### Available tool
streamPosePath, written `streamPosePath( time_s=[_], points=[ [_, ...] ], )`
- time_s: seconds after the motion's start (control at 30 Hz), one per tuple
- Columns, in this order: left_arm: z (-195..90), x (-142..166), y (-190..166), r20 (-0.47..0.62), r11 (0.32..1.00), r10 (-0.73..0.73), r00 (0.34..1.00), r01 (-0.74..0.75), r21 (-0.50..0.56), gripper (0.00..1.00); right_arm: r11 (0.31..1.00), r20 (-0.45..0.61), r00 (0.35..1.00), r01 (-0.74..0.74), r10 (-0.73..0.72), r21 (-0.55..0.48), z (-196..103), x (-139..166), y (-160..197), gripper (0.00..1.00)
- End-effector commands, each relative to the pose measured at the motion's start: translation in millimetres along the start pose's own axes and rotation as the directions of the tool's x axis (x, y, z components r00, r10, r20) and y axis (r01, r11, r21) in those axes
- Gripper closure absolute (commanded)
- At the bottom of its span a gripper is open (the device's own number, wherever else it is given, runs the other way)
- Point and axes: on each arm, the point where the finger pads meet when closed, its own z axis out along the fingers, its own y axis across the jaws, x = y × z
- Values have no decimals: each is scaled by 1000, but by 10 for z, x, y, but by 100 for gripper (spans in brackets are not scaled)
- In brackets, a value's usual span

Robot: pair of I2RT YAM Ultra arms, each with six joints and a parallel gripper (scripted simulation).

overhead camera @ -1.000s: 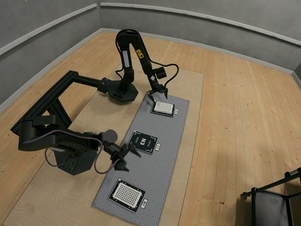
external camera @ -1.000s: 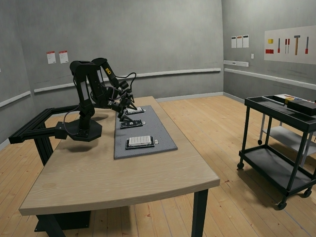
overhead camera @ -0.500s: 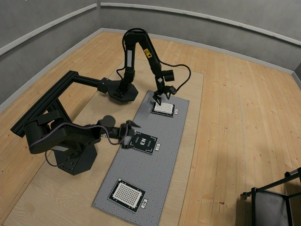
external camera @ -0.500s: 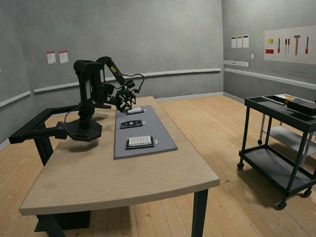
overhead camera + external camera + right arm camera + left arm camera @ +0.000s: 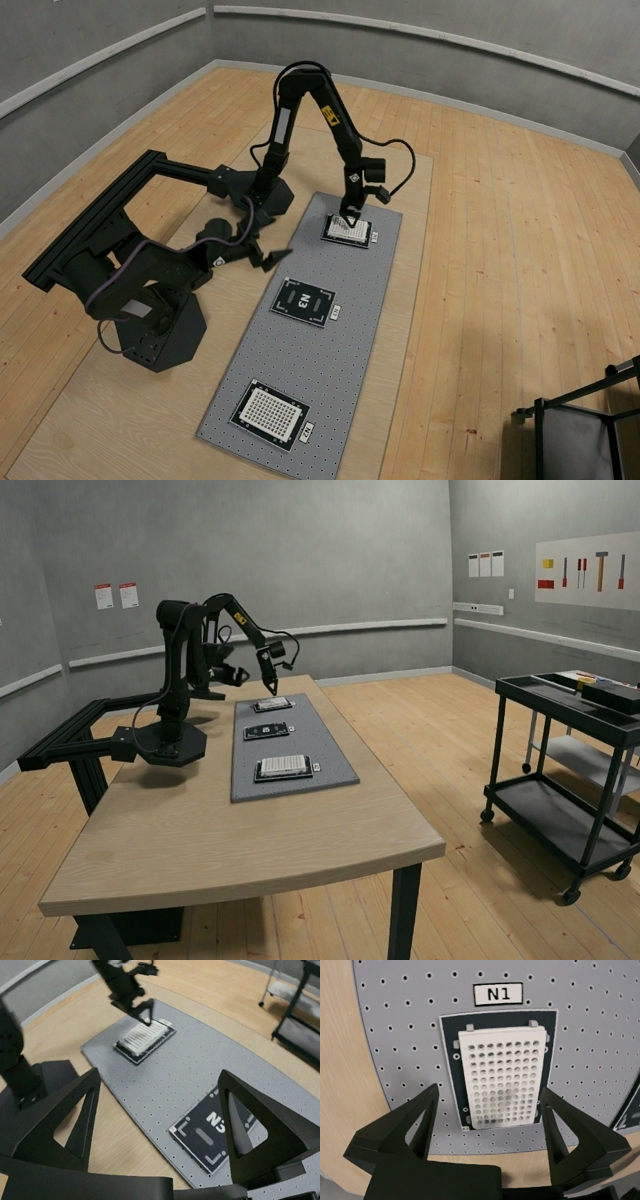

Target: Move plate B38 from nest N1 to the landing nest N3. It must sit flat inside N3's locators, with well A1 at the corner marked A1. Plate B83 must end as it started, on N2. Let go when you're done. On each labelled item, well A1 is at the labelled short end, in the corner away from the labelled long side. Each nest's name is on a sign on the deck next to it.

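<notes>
A white well plate (image 5: 347, 228) sits on the dark nest N1 at the far end of the grey deck; it also shows in the left wrist view (image 5: 503, 1076) and the exterior view (image 5: 272, 703). My left gripper (image 5: 350, 215) hangs open just above that plate, fingers either side of its near short end (image 5: 490, 1113). The empty black nest N3 (image 5: 303, 301) lies mid-deck, also in the right wrist view (image 5: 214, 1136). Another white plate (image 5: 270, 414) sits on nest N2 at the near end. My right gripper (image 5: 268, 258) is open and empty, in the air beside the deck's left edge.
The grey perforated deck (image 5: 315, 330) lies on the wooden table. Small signs stand by the nests: N1 (image 5: 498, 994), N3 (image 5: 335, 312), N2 (image 5: 306, 432). A black cart (image 5: 568, 758) stands on the floor to the right, off the table.
</notes>
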Motion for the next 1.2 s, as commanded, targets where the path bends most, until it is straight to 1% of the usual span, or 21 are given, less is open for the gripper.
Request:
streamPosePath(
  time_s=[0.0, 0.07, 0.13, 0.23, 0.33, 0.43, 0.77, 0.83, 1.17],
  points=[
    [3, 54, -2, -103, 988, -136, 985, 128, -86, 0, 982, 121, 984, 145, -130, -121, 80, -304, 392, 0],
    [46, 131, -84, -148, 988, -130, 980, 115, -103, 0, 969, 144, 976, 184, -161, -164, 50, -328, 563, 0],
    [46, 131, -84, -148, 988, -130, 980, 115, -103, 0, 969, 144, 976, 184, -161, -164, 50, -328, 563, 0],
    [81, 174, -156, -172, 990, -115, 978, 98, -105, 0, 964, 150, 975, 188, -161, -188, 32, -333, 656, 0],
    [106, 129, -214, -161, 993, -91, 983, 79, -82, 0, 966, 132, 978, 182, -160, -184, 36, -292, 655, 0],
    [87, 112, -212, -152, 993, -92, 984, 80, -82, 0, 966, 132, 978, 182, -160, -184, 36, -292, 655, 0],
    [234, 73, -155, -149, 992, -105, 983, 92, -87, 0, 967, 129, 979, 182, -160, -179, 20, -277, 621, 0],
    [275, 126, -155, -160, 992, -103, 982, 90, -88, 0, 967, 129, 979, 182, -160, -179, 20, -277, 621, 0],
    [388, 147, -147, -161, 993, -96, 982, 83, -87, 0, 967, 129, 979, 182, -160, -179, 20, -277, 621, 0]
  ],
)
